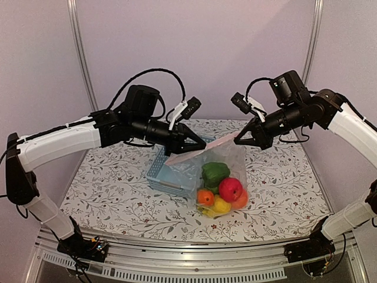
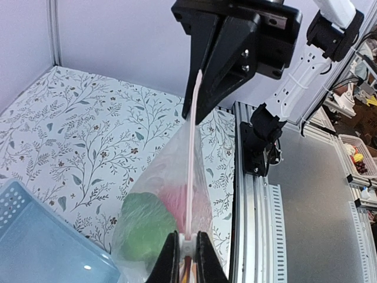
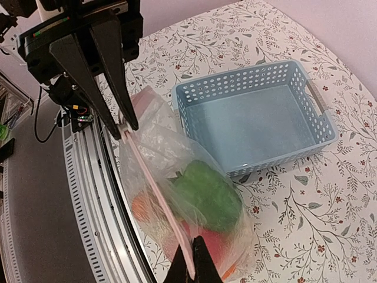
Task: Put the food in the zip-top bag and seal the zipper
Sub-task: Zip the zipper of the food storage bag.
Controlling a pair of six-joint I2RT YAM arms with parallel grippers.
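Now | left gripper (image 2: 187, 249) pinches zipper (image 2: 191, 171) | right gripper (image 3: 192, 259) pinches right end | arms raised inward

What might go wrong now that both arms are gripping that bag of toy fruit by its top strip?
The left tool and right tool pinch only the middle and right end of the thin zipper; the food weighing down the zip-top bag could pull it free. I cannot tell whether the strip between them is fully shut, so fruit might spill.
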